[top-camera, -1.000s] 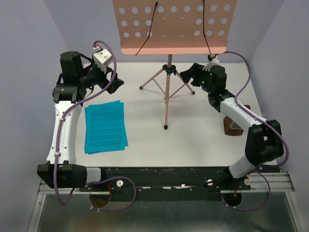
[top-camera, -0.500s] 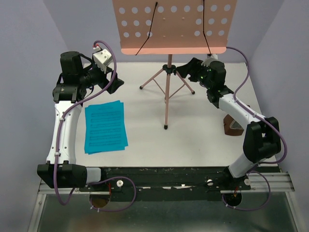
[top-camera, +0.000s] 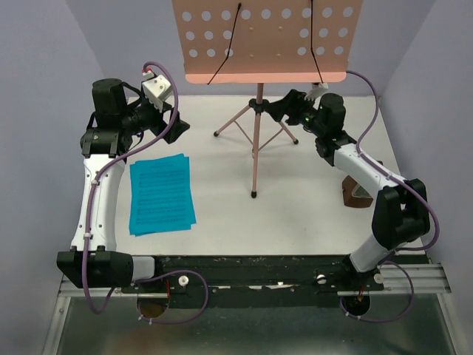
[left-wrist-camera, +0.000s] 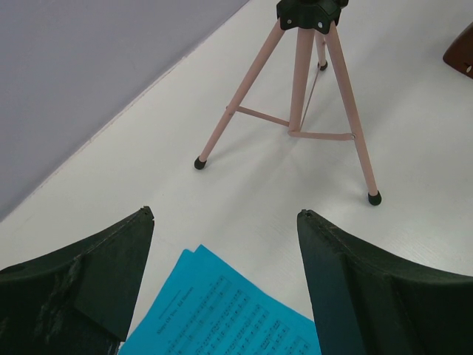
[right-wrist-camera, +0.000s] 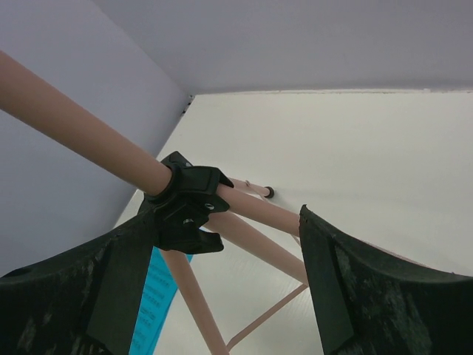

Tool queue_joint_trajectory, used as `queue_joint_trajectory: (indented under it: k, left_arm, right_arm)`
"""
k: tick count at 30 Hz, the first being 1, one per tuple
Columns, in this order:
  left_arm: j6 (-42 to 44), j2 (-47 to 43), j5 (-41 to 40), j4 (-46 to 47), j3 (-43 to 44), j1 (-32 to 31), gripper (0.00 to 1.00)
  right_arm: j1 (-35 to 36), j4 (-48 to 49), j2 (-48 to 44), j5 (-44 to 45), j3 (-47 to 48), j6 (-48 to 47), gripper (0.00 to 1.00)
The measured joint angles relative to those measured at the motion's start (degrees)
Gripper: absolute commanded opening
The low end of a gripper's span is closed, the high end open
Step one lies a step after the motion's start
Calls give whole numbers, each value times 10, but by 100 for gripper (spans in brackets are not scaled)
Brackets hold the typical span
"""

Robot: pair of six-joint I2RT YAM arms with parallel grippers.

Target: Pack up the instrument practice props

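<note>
The salmon-pink music stand [top-camera: 256, 140] stands at the back centre on its tripod, its hole-dotted desk [top-camera: 266, 41] on top. Blue music sheets [top-camera: 161, 194] lie flat at the left. The brown metronome [top-camera: 358, 194] is at the right, partly hidden behind my right arm. My right gripper [top-camera: 284, 111] is open beside the black tripod hub [right-wrist-camera: 185, 203]; in the right wrist view [right-wrist-camera: 225, 216] its jaws stand either side of the hub and upper legs without closing on them. My left gripper [top-camera: 174, 126] hangs open and empty above the sheets' far edge [left-wrist-camera: 229, 310].
Tripod legs [left-wrist-camera: 303, 89] spread over the white tabletop between the two arms, feet toward the back wall and toward the front. Lilac walls close in the back and both sides. A brown corner of the metronome [left-wrist-camera: 462, 52] shows at the left wrist view's right edge.
My right gripper has swung left and come up to the tripod hub, its jaws a little wider. The left arm, the sheets and the stand have not moved.
</note>
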Motion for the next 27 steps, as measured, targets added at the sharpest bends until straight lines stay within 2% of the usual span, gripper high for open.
queue_joint_trajectory:
  k: [15,27]
  left_arm:
    - [0,0,0,0,0,0,89]
    - [0,0,0,0,0,0,89]
  right_arm:
    - [4,-17,-1,5,-9,-9,85]
    - [4,-46,-2,15,-10,52,85]
